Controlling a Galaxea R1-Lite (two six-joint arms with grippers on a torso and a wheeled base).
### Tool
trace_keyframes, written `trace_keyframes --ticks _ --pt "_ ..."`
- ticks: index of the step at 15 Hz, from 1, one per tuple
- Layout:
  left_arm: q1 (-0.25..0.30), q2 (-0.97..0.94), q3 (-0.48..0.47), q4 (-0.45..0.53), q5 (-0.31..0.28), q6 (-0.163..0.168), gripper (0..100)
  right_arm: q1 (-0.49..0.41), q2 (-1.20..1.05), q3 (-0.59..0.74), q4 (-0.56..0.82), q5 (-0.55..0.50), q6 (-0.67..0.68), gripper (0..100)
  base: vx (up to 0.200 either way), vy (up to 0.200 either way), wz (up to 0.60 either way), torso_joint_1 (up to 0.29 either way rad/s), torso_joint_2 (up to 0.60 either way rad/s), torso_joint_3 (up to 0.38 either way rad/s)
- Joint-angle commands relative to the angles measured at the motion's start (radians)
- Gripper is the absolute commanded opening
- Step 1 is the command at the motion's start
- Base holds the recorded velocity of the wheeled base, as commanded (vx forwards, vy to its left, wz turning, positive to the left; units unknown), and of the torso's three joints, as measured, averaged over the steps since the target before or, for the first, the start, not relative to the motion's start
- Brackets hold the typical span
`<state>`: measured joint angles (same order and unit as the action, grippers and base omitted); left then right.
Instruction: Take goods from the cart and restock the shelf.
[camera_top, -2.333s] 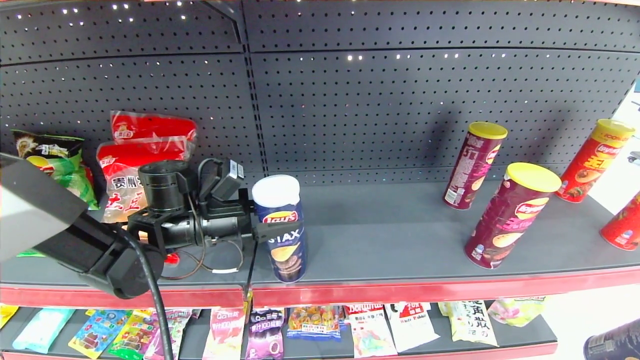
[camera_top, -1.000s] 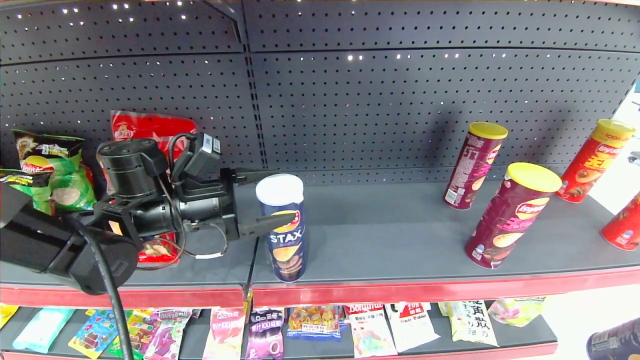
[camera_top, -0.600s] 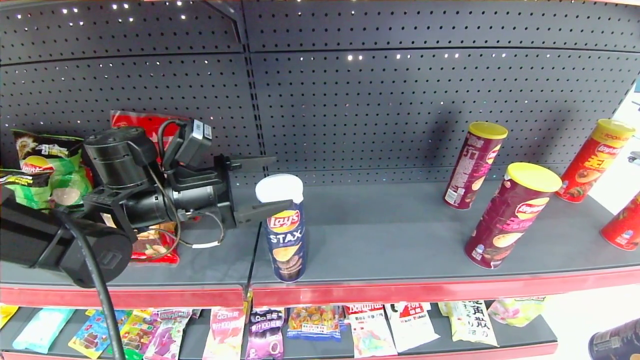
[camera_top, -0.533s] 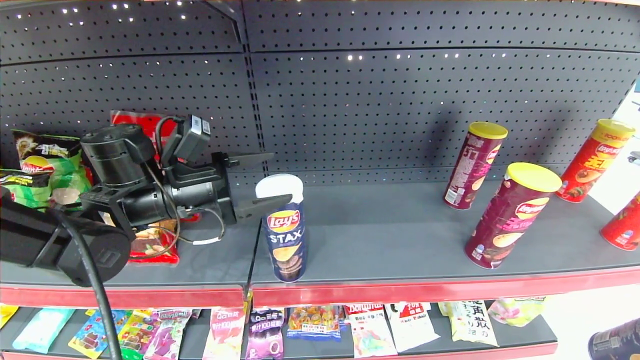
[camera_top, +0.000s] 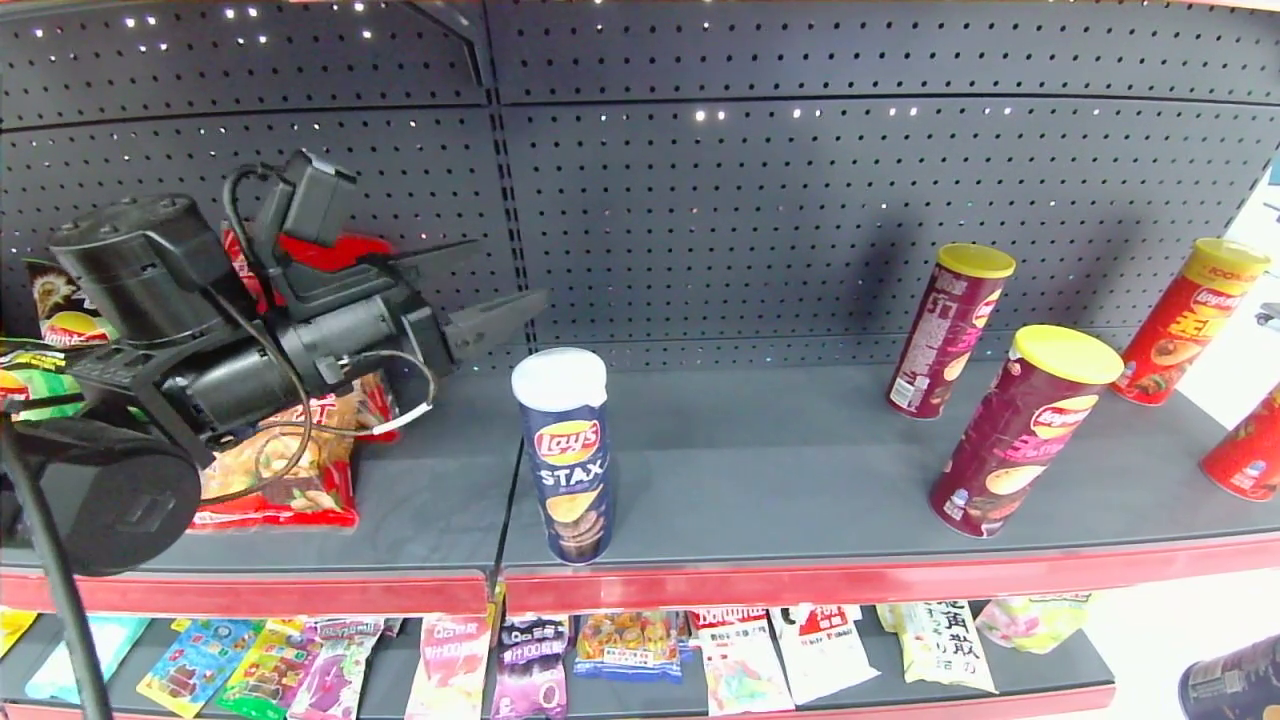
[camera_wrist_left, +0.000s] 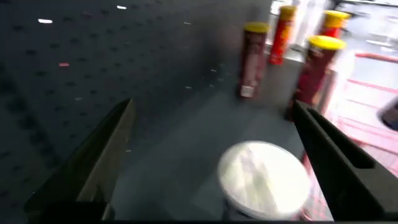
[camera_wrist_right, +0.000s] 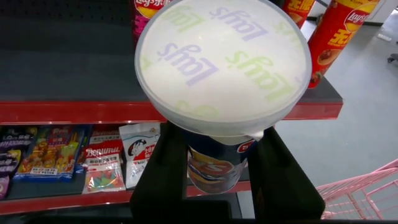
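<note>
A blue chip can (camera_top: 570, 455) with a white lid stands upright near the front edge of the grey shelf (camera_top: 760, 480). My left gripper (camera_top: 510, 270) hangs open above and to the left of it, apart from it and holding nothing. In the left wrist view its fingers (camera_wrist_left: 99, 162) spread wide, with the can's lid (camera_wrist_left: 264, 177) below them. My right gripper (camera_wrist_right: 222, 171) is shut on a second blue can (camera_wrist_right: 224, 68), held upright low in front of the shelf; that can also peeks in at the head view's bottom right corner (camera_top: 1225, 685).
Two maroon cans (camera_top: 950, 330) (camera_top: 1020, 430) and two red cans (camera_top: 1190, 320) (camera_top: 1245, 450) stand at the shelf's right. Snack bags (camera_top: 280, 470) lie at its left under my left arm. The lower shelf (camera_top: 600, 650) holds several bags. A pink cart (camera_wrist_right: 367, 193) is near my right gripper.
My left gripper let go of the blue can on the shelf, opened, then drew back to the left and rose above it. The can stays upright where it was.
</note>
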<state>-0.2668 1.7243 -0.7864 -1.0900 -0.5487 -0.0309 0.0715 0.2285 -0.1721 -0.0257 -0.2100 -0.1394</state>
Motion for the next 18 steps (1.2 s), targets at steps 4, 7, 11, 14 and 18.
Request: trace_keyframes --ticks 4,7,11,14,18 --pt "0.008 -0.08 -0.031 0.219 0.698 0.003 100 0.001 0.089 -0.075 0.0 0.0 -0.002 0 0.0 0.0 0.0 0.0 0.0 0.0" --pt "0.049 -0.325 -0.01 0.625 0.63 0.002 100 -0.001 0.264 -0.214 0.001 0.0 -0.017 0 0.0 0.0 0.0 0.0 0.0 0.0" --pt "0.051 -0.769 0.029 1.196 0.441 0.025 100 0.025 0.403 -0.253 -0.002 0.07 -0.094 0 0.0 0.0 0.0 0.0 0.0 0.0" --pt "0.044 -1.057 0.104 1.481 0.392 0.106 100 0.025 0.459 -0.277 -0.013 0.08 -0.114 0 0.0 0.0 0.0 0.0 0.0 0.0" --pt "0.008 -1.364 0.196 1.707 0.332 0.175 100 0.027 0.451 -0.283 -0.011 0.155 -0.121 0 0.0 0.0 0.0 0.0 0.0 0.0"
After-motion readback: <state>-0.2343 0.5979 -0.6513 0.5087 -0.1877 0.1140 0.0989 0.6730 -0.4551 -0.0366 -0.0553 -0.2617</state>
